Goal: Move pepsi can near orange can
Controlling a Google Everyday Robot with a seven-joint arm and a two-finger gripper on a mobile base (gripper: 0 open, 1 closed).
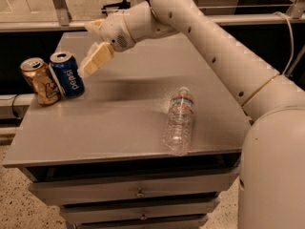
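The dark blue pepsi can (pixel 67 75) stands upright near the table's left edge. It is right beside the golden-orange can (pixel 41 81), which stands just to its left; the two look to be touching or nearly so. My gripper (pixel 87 49) is open and empty, just right of and slightly above the pepsi can. Its near finger (pixel 96 59) hangs close to the can's right side without holding it. The arm reaches in from the upper right.
A clear plastic water bottle (pixel 178 121) lies on its side near the front right of the grey table (pixel 119 128). Drawers sit under the tabletop. My arm's white base fills the right side. A railing runs behind the table.
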